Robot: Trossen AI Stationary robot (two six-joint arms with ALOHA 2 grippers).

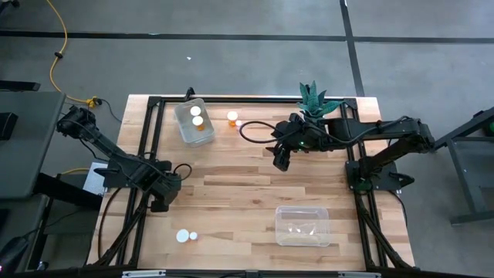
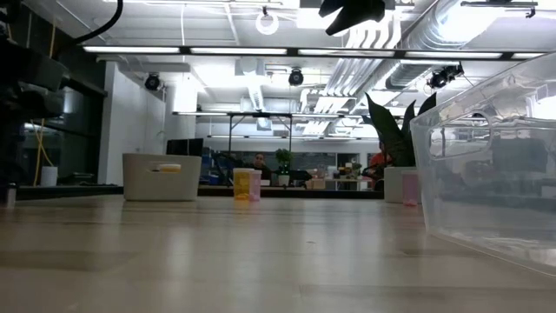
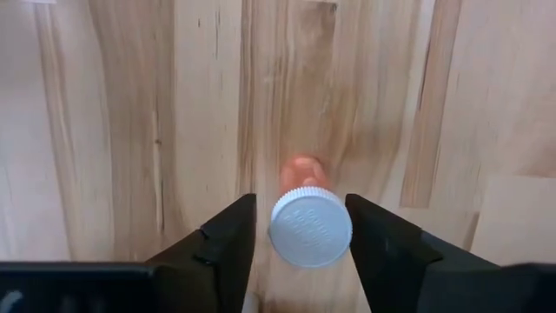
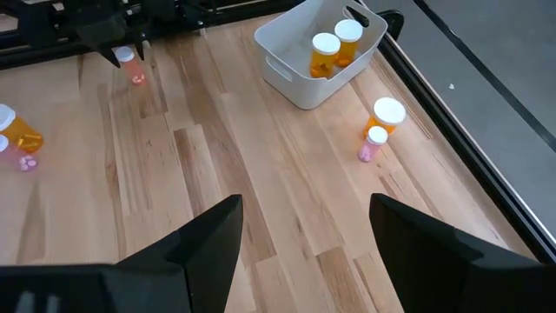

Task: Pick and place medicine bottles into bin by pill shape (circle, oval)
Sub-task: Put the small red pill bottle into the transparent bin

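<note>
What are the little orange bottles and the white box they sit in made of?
The bottles look like see-through amber plastic, since light glows through them, with matte white plastic caps. The white box seems to be smooth, slightly shiny moulded plastic with rounded corners. The table under them looks like pale wooden planks with visible grain.

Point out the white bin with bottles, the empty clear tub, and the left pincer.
white bin (image 4: 291, 74): right wrist view, its side wall.
clear tub (image 1: 302, 241): high view, its near rim.
left pincer (image 3: 300, 239): left wrist view, between its fingertips.

Even bright overhead light, ceiling strip lamps glaring in the low view, soft faint shadows on the pale wooden counter, small white-capped reddish bottle blurred between the left gripper fingers
</note>
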